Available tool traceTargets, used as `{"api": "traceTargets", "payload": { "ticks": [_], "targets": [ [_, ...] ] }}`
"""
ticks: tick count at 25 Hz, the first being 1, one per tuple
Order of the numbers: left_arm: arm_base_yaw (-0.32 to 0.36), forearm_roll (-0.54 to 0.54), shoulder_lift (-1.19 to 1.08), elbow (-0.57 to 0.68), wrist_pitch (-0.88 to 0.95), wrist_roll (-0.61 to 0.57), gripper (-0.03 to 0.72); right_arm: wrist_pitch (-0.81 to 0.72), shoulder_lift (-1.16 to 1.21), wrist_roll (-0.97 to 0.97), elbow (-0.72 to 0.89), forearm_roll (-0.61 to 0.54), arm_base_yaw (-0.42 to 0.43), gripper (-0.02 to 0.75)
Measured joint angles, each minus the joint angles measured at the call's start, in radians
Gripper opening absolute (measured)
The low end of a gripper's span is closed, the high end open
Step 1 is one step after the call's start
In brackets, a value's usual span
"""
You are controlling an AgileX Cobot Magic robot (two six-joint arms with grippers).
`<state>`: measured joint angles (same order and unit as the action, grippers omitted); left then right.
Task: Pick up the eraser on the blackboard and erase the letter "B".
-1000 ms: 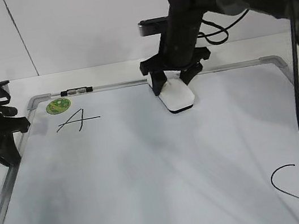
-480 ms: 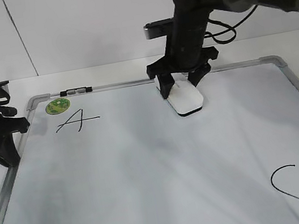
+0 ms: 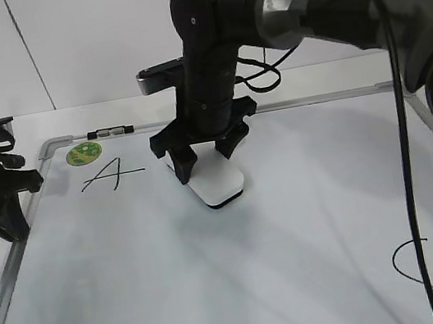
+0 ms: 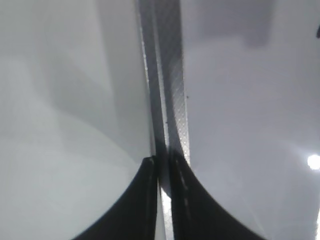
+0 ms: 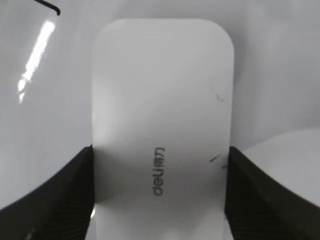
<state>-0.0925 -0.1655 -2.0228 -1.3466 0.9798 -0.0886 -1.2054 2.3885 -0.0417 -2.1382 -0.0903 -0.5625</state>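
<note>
The eraser (image 3: 216, 182) is clamped across its short sides by the right pincer (image 3: 206, 157), pressed flat on the blackboard (image 3: 244, 274) with its long axis running out ahead of the fingers, while no letter "B" is seen nearby.

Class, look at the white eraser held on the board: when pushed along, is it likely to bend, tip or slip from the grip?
The eraser looks like a rigid moulded block, so probably it won't bend. It is low, wide and flat, so tipping seems unlikely. Its smooth plastic sides, clamped by the right end effector, might slip under hard pushing.
</note>
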Motion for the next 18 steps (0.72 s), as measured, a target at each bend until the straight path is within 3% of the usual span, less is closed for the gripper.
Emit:
{"api": "traceTargets", "payload": {
  "ticks": [5,13,18],
  "targets": [
    [0.000,-0.002,0.000,0.000,0.000,0.000,0.025,-0.005,0.000,0.002,0.000,-0.014,0.038,0.553],
    [0.000,-0.002,0.000,0.000,0.000,0.000,0.025,-0.005,-0.002,0.000,0.000,0.013,0.188,0.553],
    [0.000,-0.002,0.000,0.000,0.000,0.000,0.025,-0.006,-0.010,-0.003,0.004,0.016,0.207,0.553]
  ]
}}
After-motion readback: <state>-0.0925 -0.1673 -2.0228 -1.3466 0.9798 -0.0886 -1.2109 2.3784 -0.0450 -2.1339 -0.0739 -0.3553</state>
